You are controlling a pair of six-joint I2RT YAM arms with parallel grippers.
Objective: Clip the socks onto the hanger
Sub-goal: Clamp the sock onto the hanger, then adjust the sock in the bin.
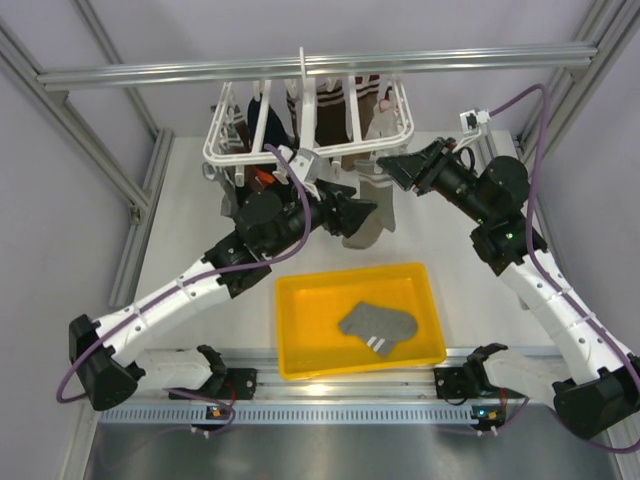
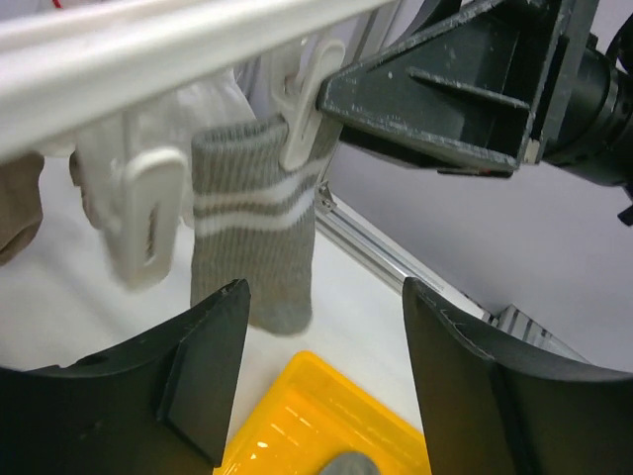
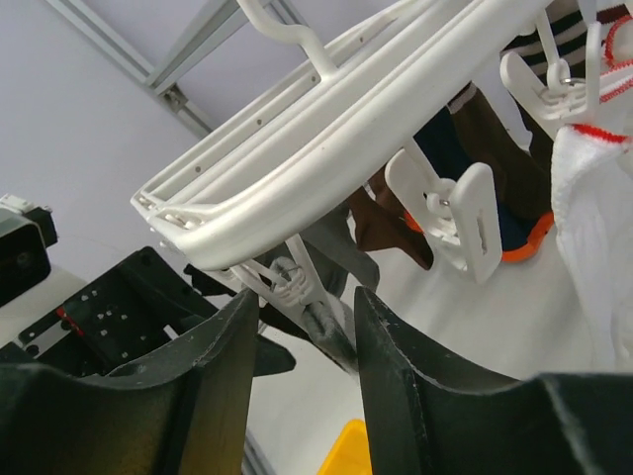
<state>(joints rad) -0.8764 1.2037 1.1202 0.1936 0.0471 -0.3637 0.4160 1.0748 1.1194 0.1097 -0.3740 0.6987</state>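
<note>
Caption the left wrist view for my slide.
Open left gripper faces a grey striped sock hanging from a white clip on the hanger, the right gripper beside that clip, yellow tray below.

The top external camera is mounted above and behind the arm bases and looks steeply down. The white plastic rectangular drying hanger sits upper centre, at long range. The left wrist camera sits close below the hanger's front rail, facing roughly level between the fingers of the left gripper. The right wrist camera sits just under the hanger's corner, facing roughly level between the fingers of the right gripper. All three views share the hanger's rail and its dangling white plastic clips. The top and left wrist views also share the yellow plastic tray below the hanger.
</note>
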